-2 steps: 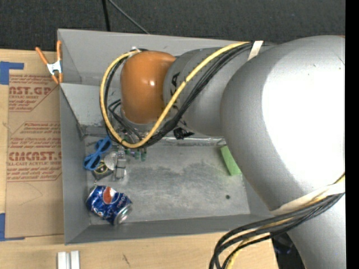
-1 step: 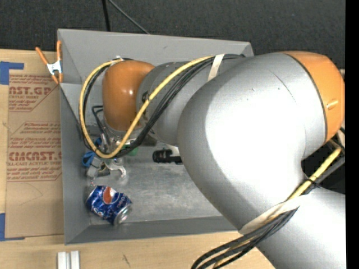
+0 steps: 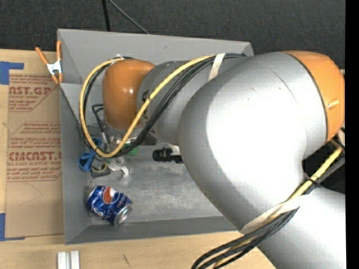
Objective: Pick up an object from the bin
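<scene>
The bulky silver-grey robot arm with orange joint covers (image 3: 252, 139) is filling the right side, reaching leftward into the grey metal bin (image 3: 168, 209). Yellow and black cables (image 3: 88, 94) are looping around its wrist. The claw (image 3: 111, 166) is sitting low over the left part of the bin floor; whether it is released or clenched cannot be told. A small blue plastic piece (image 3: 85, 160) is lying just beside it on the left. A crushed blue Pepsi drinks can (image 3: 108, 204) is lying near the bin's front left corner, and a short black cylindrical object (image 3: 166, 154) is resting to the claw's right.
</scene>
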`<state>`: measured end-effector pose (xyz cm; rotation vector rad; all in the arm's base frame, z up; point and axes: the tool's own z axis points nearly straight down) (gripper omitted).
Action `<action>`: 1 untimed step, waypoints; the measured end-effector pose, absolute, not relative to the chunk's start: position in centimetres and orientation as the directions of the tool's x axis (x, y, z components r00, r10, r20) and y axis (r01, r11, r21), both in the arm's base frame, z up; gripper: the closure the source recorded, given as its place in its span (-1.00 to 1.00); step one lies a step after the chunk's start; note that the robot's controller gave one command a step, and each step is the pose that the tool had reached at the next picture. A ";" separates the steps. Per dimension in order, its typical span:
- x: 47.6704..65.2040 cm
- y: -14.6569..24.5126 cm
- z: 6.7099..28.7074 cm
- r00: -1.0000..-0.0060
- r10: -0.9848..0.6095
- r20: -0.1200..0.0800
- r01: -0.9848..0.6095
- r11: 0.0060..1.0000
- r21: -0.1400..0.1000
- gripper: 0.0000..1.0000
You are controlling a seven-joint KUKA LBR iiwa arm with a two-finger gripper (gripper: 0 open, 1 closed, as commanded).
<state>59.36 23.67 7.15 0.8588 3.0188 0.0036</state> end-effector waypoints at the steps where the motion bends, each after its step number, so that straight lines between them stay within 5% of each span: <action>1: 57.1 23.7 19.7 -0.842 0.540 -0.004 0.540 0.842 0.007 1.00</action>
